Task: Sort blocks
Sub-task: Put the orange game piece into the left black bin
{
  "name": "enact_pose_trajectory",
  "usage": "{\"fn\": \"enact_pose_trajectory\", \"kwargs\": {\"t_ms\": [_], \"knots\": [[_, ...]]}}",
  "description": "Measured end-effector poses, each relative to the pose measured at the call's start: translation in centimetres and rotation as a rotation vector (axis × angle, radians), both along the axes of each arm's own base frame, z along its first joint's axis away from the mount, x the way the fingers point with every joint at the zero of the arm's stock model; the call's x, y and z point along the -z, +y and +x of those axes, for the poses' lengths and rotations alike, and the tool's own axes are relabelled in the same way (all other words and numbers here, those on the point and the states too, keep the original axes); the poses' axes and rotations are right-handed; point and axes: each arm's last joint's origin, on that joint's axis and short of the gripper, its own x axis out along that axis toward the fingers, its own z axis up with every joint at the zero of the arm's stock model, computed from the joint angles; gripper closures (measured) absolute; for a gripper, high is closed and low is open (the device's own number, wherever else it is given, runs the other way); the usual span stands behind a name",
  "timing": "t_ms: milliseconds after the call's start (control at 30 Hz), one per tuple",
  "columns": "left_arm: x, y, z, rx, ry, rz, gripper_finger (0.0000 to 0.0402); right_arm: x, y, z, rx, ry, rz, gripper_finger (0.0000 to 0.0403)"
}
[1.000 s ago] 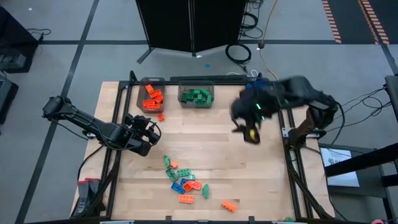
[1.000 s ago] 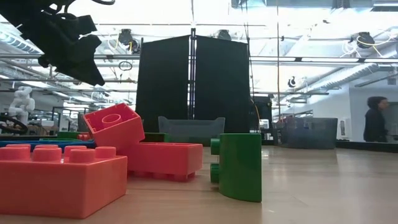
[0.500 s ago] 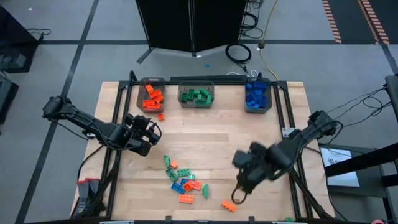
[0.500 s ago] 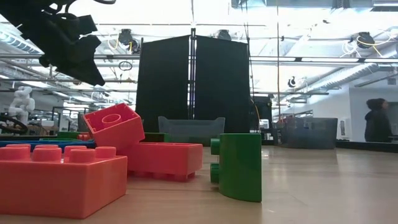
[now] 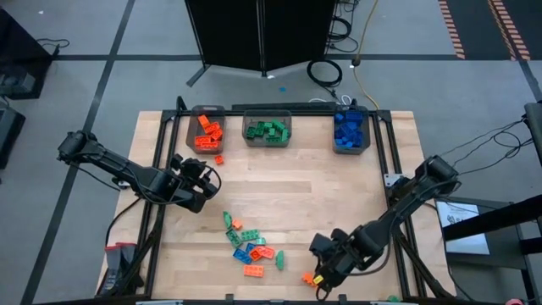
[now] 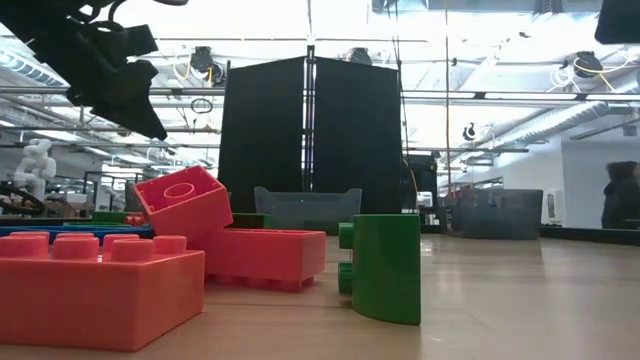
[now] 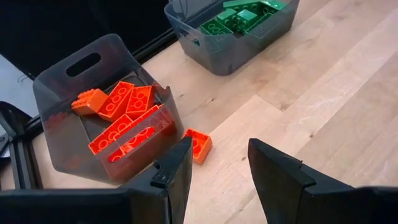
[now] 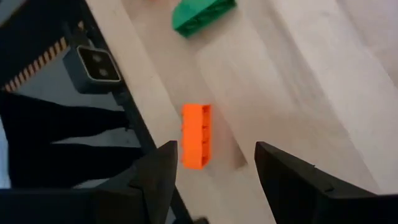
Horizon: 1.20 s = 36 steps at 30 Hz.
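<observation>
Loose blocks [image 5: 250, 246] in orange, green and blue lie in a pile at the table's near middle. One orange block [image 5: 312, 280] lies apart, close to the near edge. My right gripper [image 5: 322, 273] hangs open just above it; in the right wrist view the orange block [image 8: 196, 135] lies on the wood ahead of the gripper's [image 8: 214, 180] spread fingers, untouched. My left gripper [image 5: 201, 180] waits open at the left, above the table, facing the orange bin [image 7: 106, 118] and a loose orange block [image 7: 198, 144] beside it.
Three grey bins stand along the far edge: one with orange blocks [image 5: 207, 129], one with green [image 5: 268, 129], one with blue [image 5: 351, 131]. A green block [image 8: 203, 15] lies beyond the lone orange one. A small camera box [image 8: 93, 67] sits at the near edge beside the black frame rail.
My right gripper has swept from the blue bin at the far right across the table to the near edge, sinking and rolling its wrist, and now hangs over the lone orange block. Its fingers stay open. The blocks have not moved.
</observation>
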Motion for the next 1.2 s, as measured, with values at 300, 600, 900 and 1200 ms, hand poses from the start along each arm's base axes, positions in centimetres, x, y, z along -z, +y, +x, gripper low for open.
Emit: {"fn": "enact_pose_trajectory", "kwargs": {"t_ms": [300,600,900,1200], "knots": [[0.0,0.0,0.0,0.0,0.0,-0.001,0.0241,5.0,2.5,2.2,-0.198,0.02,0.017,0.0193],[0.0,0.0,0.0,0.0,0.0,-0.001,0.0241,7.5,3.0,2.4,-0.21,0.084,-0.007,0.0193],[0.0,0.0,0.0,-0.001,0.004,0.001,0.0241,9.0,3.6,3.0,-0.193,0.061,-0.013,0.0193],[0.0,0.0,-0.1,-0.001,0.008,0.003,0.0241,10.3,3.7,3.2,-0.136,0.098,-0.02,0.0193]]}}
